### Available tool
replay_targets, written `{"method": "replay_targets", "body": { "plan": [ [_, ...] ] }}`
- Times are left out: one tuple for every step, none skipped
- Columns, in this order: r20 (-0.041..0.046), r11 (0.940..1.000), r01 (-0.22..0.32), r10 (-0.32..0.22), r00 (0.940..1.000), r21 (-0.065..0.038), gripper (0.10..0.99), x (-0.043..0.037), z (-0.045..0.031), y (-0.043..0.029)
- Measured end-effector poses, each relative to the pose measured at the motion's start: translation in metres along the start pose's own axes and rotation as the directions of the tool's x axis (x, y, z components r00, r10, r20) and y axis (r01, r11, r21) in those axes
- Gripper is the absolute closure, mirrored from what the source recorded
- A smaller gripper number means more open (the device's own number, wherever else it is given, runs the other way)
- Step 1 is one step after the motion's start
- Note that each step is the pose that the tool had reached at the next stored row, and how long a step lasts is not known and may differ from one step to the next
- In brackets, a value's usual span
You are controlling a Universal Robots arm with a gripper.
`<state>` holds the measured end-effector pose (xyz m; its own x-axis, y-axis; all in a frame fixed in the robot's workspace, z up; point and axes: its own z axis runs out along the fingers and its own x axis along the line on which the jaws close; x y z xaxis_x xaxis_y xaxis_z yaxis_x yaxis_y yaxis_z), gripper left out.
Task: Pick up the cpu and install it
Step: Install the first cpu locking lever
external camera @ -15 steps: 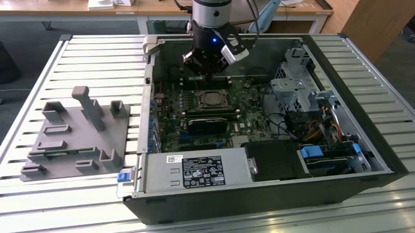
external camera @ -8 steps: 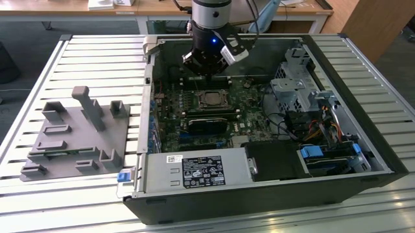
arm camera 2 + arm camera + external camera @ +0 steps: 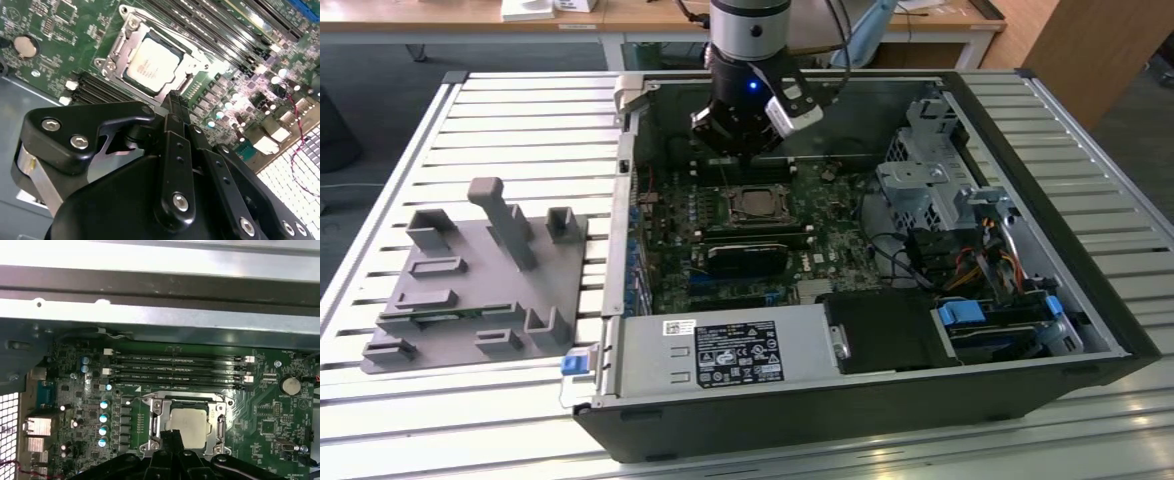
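Note:
The cpu lies flat in the metal-framed socket on the green motherboard inside the open computer case. Its silvery top faces up in both wrist views. My gripper hangs over the board just behind the socket, above the memory slots. The black fingertips are pressed together, shut and holding nothing. In the first wrist view my gripper overlaps the near edge of the cpu.
A grey tray with upright holders lies on the slatted table at the exterior view's left. Inside the case are the memory slots, a black block, a drive cage, cables and the power supply.

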<state>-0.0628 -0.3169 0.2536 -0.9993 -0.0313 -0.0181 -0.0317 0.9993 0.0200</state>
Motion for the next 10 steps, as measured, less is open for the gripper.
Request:
{"method": "replay_targets", "body": {
  "plan": [
    [0.0001, 1.0, 0.0, 0.0, 1.0, 0.0, 0.98, 0.0027, 0.0, 0.0001],
    [0.0, 1.0, 0.0, 0.0, 1.0, 0.0, 0.98, 0.0058, 0.0, 0.0002],
    [0.0001, 1.0, 0.0, 0.0, 1.0, 0.0, 0.98, 0.0091, 0.0, 0.0003],
    [0.0001, 1.0, 0.0, 0.0, 1.0, 0.0, 0.98, 0.0125, 0.0, 0.0004],
    [0.0001, 1.0, 0.0, 0.0, 1.0, 0.0, 0.98, 0.0156, 0.0, 0.0005],
    [0.0001, 1.0, 0.0, 0.0, 1.0, 0.0, 0.98, 0.0182, -0.0001, 0.0006],
    [0.0001, 1.0, 0.0, 0.0, 1.0, 0.0, 0.98, 0.0206, -0.0001, 0.0007],
    [0.0001, 1.0, 0.0, 0.0, 1.0, 0.0, 0.98, 0.023, -0.0001, 0.0008],
    [0.0002, 1.0, 0.0, 0.0, 1.0, -0.001, 0.98, 0.0246, -0.0001, 0.0008],
    [0.0003, 1.0, 0.0, 0.0, 1.0, -0.001, 0.98, 0.0255, -0.0001, 0.0009]
  ]
}}
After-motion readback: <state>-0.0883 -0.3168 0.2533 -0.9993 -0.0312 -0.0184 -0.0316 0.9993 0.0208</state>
